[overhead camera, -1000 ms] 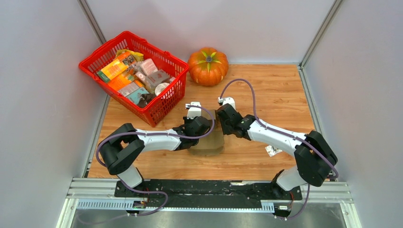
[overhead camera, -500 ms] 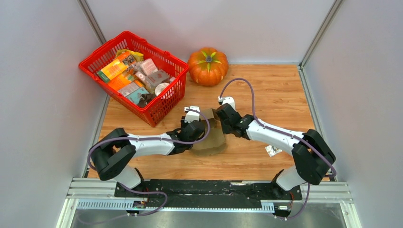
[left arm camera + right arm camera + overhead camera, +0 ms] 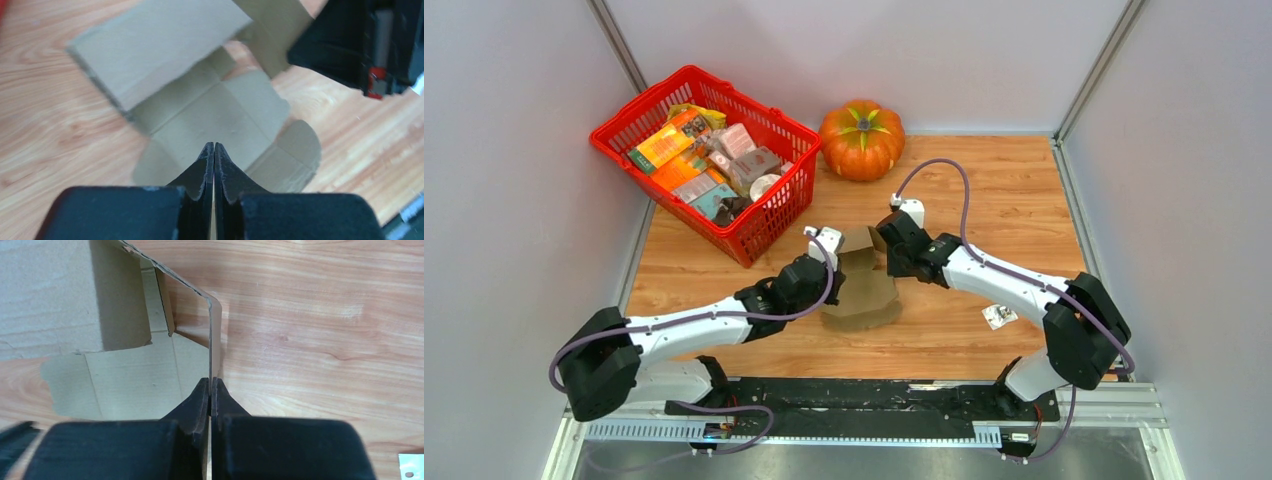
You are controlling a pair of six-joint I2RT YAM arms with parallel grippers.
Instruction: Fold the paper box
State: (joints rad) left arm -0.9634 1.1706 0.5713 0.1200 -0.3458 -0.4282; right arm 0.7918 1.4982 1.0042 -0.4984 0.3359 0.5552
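i've backed the left end effector (image 3: pixel 214 145) to 7 o'clock, clenched empty; right end effector (image 3: pixel 210 380) grips the paper box (image 3: pixel 864 296) flap: wall rising.

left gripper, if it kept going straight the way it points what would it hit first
Most likely the box: the shut left gripper points at its flat middle panel, just beyond the tips. How far above it they sit is unclear.

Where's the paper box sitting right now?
In the top view the paper box lies mid-table between the left gripper and the right gripper, nearer the arms than the pumpkin and right of the red basket.
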